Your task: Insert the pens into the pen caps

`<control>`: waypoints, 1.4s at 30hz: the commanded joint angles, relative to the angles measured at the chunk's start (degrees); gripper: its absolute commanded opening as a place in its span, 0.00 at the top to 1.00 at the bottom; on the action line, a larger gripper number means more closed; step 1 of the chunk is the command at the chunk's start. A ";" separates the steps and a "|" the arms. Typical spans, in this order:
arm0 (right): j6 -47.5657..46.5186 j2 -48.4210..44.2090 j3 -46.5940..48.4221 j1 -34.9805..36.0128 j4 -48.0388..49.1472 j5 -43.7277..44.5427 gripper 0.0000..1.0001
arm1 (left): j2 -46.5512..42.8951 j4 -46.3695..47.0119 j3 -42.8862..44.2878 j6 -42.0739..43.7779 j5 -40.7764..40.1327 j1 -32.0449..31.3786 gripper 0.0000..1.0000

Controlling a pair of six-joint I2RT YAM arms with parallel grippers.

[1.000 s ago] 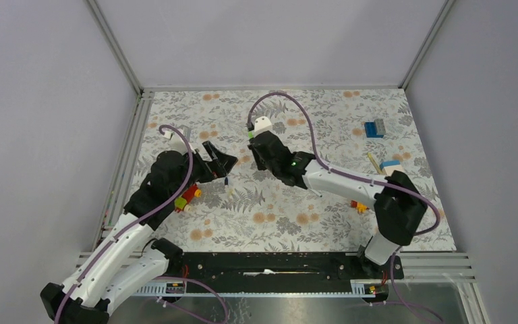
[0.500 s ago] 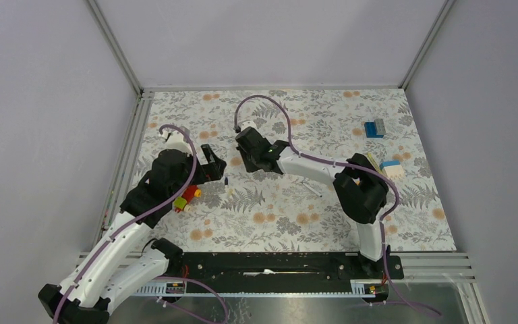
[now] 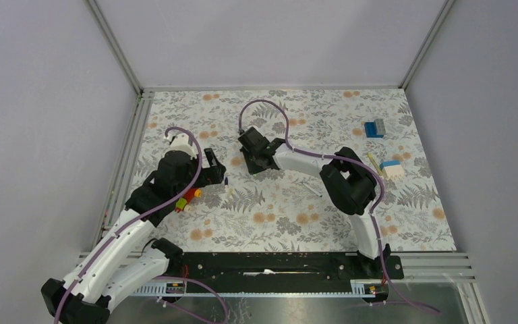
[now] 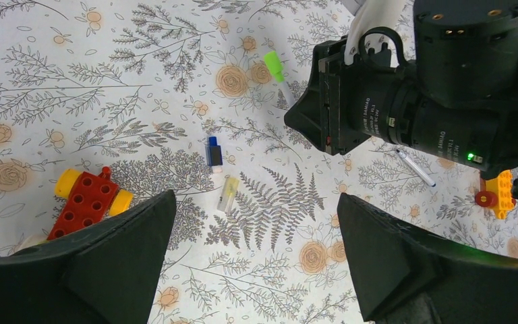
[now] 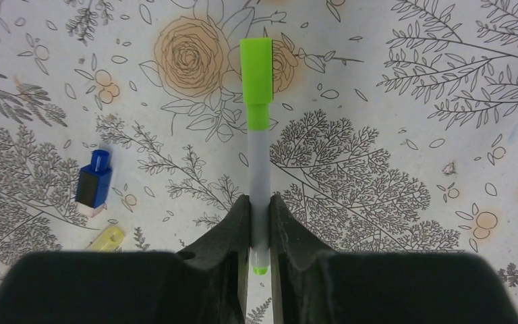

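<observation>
Seen from above, the fingertips of the right gripper [image 3: 251,164] are hidden under its own wrist, and the green-capped pen it holds cannot be seen there. The blue cap [image 3: 226,181] is small but can be made out.

In the right wrist view, the lower barrel of the green-capped pen [image 5: 259,169] stays in sight between the fingers. A yellowish piece [image 5: 108,237] is half covered by the gripper's dark body.

In the left wrist view, the left gripper [image 4: 253,202] is cut off by the bottom edge, and its finger covers part of a red brick [image 4: 84,202]. The right arm [image 4: 438,88] hides one end of a white pen [image 4: 418,169] and part of a yellow-and-red toy [image 4: 498,196].
</observation>
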 commanded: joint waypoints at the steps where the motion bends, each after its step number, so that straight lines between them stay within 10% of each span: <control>1: 1.10 0.98 2.32 -0.93 -0.48 -0.94 0.93 | -0.02 2.16 0.43 1.06 -1.34 -0.01 0.01; 25: -2.11 -4.56 4.31 -1.54 -1.84 -3.26 0.45 | -0.50 2.07 0.27 0.97 -1.03 -0.01 0.01; 42: -1.85 -27.77 -23.48 -7.28 -1.12 2.99 0.13 | -0.67 2.16 0.00 0.71 0.15 0.03 0.01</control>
